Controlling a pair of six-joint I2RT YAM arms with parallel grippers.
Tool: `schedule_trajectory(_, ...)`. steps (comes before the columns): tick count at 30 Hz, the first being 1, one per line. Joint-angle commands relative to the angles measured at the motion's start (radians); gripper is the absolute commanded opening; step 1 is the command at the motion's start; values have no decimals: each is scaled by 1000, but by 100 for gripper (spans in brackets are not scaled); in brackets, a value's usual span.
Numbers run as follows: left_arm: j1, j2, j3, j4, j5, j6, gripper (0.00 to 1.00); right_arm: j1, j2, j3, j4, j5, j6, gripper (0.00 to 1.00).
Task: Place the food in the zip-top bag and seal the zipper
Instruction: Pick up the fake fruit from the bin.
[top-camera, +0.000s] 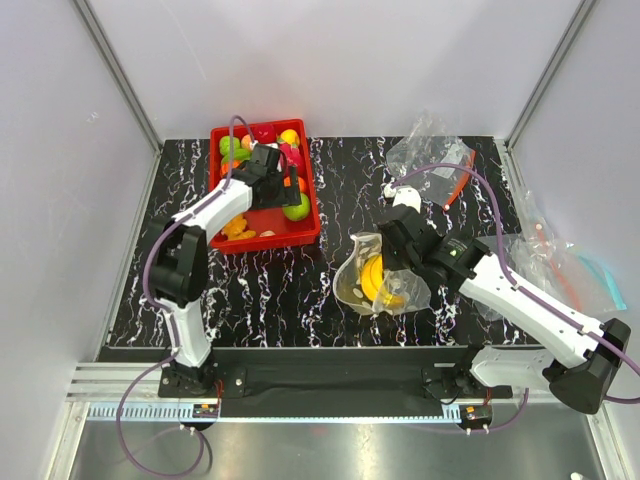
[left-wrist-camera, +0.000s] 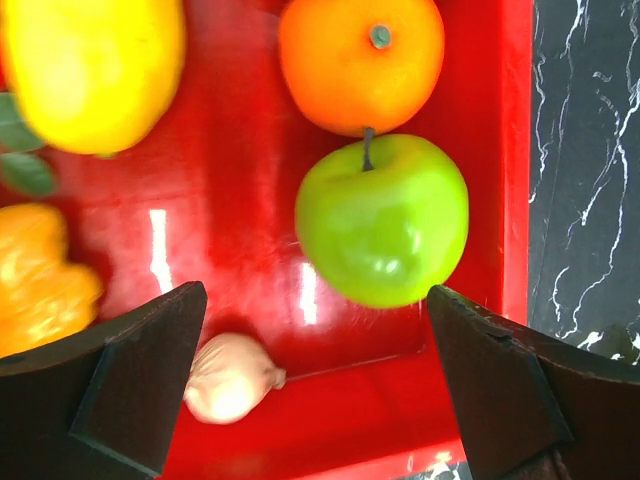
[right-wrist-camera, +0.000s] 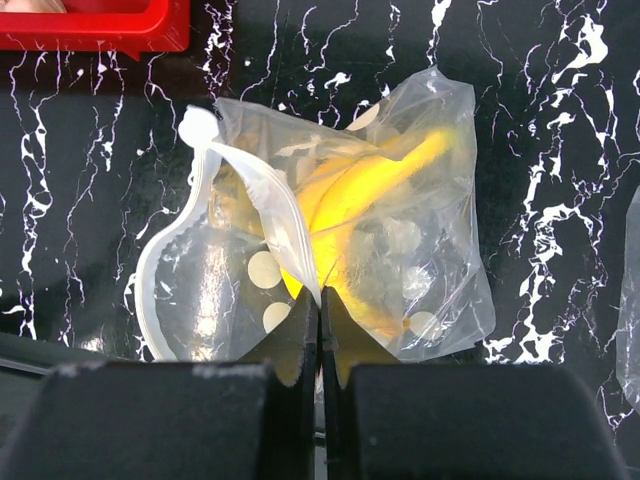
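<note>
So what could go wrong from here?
1. The glossy green apple sits beside the orange and the bin wall; the open left gripper may clip them or slip.
2. The right gripper pinches one spot of the bag; its limp mouth could fold shut, or the banana slide out.

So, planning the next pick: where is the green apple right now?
In the left wrist view, the green apple sits in the red tray by its right wall, next to the orange, ahead of the open left gripper.
</note>
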Motion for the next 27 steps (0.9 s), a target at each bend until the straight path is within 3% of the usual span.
schedule_trajectory(1,0,42,86,21,68,6,99,-7,-8,17,43,-23,-8,0)
schedule_trajectory(5,1,106,133,-5,142,-5,99,-8,-4,18,46,-30,-13,0)
schedule_trajectory(12,18,188,153,-46,124,-26,99,-8,-7,15,52,-49,-10,0)
schedule_trajectory(14,29,183,142,-26,154,-29,93,-8,-10,15,51,-56,-10,0)
schedule_trajectory(17,35,146,105,6,180,-25,72,-8,-11,14,46,-59,-11,0)
schedule_trajectory(18,35,105,70,20,182,-23,69,-7,-13,12,46,-58,-11,0)
schedule_trajectory(27,31,-217,-91,72,174,-37,65,-7,-16,5,48,-67,-16,0)
